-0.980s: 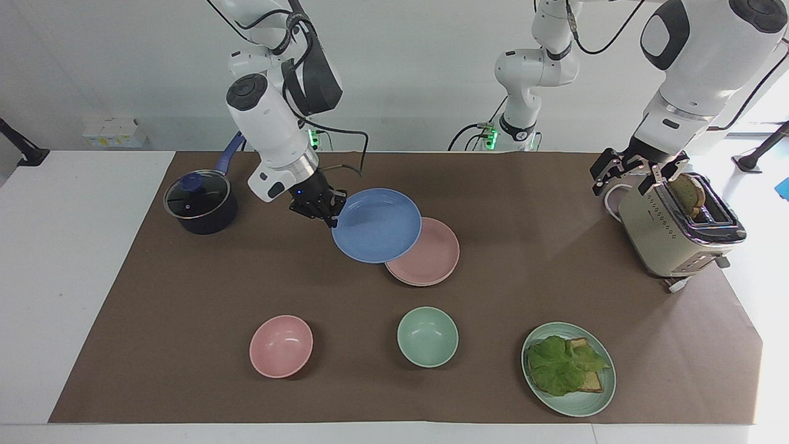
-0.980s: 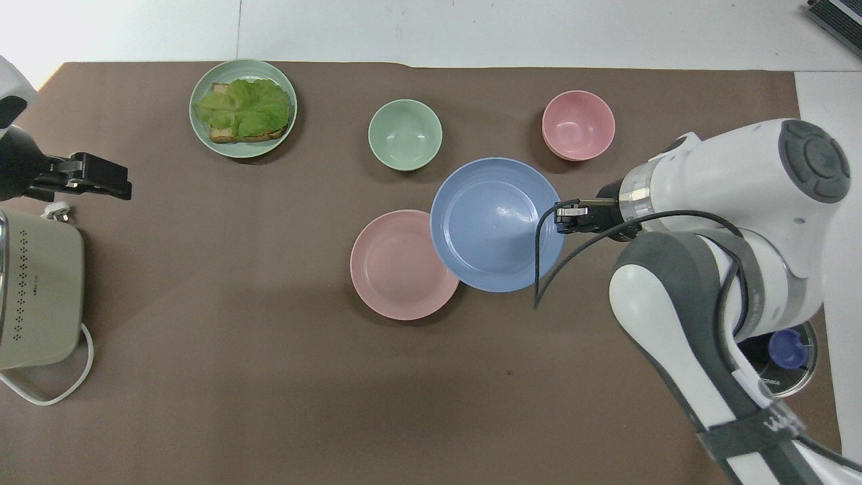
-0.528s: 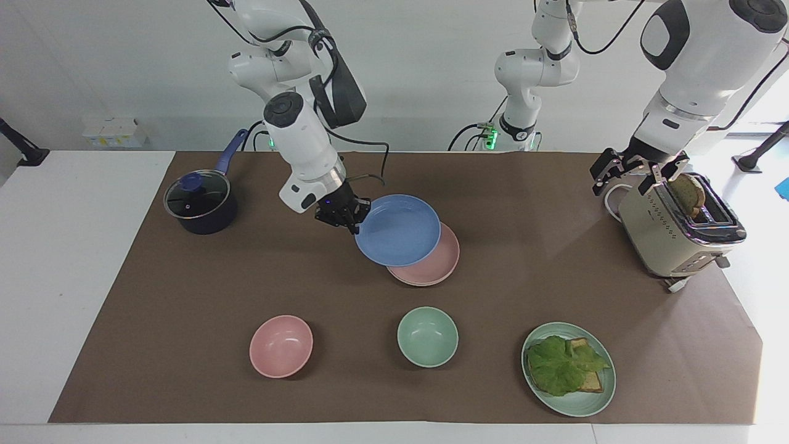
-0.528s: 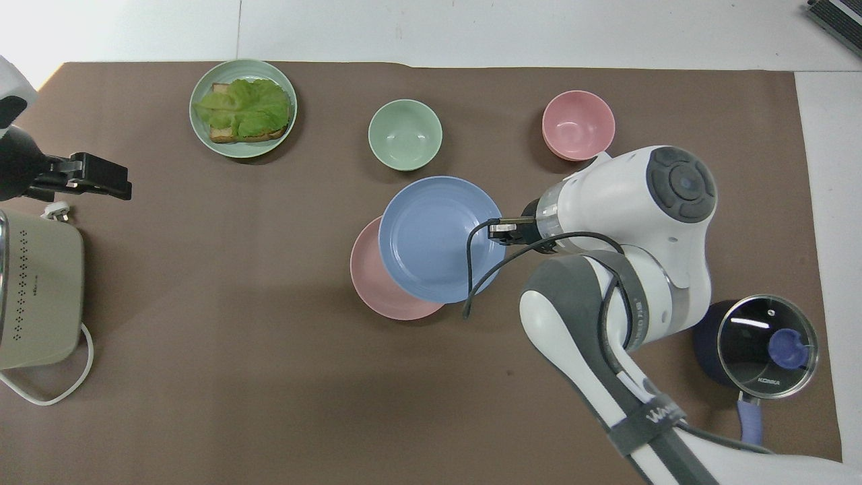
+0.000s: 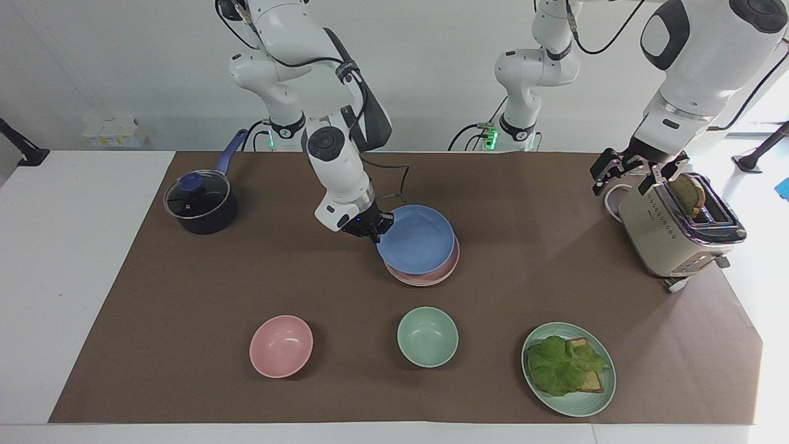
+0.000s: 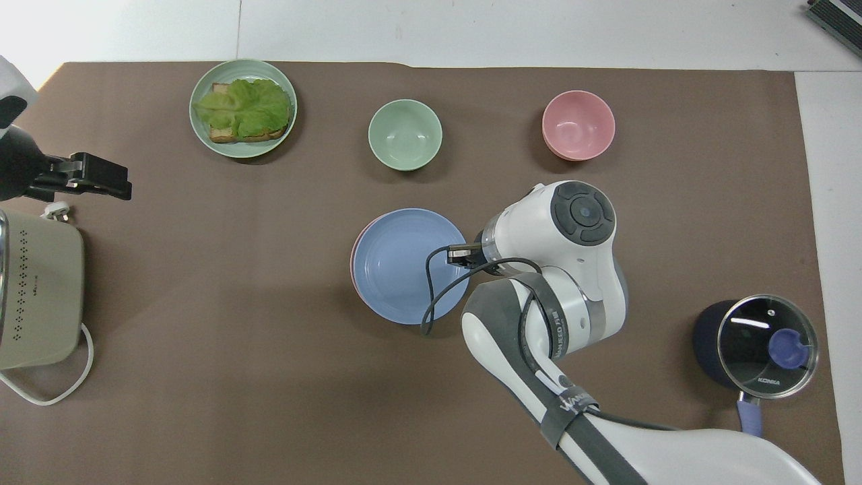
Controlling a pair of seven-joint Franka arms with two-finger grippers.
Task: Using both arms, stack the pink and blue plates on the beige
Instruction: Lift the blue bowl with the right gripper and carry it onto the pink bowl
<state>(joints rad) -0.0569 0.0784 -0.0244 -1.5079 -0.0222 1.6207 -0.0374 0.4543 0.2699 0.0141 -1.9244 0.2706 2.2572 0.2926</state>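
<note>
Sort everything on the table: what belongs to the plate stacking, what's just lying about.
Job:
- blue plate, gripped by right end effector
- pink plate beneath it
- beige plate: not visible

Lying about:
- pink bowl
- green bowl
- sandwich plate
- toaster, left end effector waiting above
- pot

Right arm (image 5: 336, 160): white, jointed, reaching down from its base toward mid-table, wrist angled low.
Right gripper (image 5: 372, 233): black, two-fingered, clamped on the rim of the round blue plate (image 5: 416, 240).
Left arm (image 5: 690, 61): white, raised at its own end of the table, waiting.
Left gripper (image 5: 635, 169): black, fingers spread wide, holding nothing.
</note>
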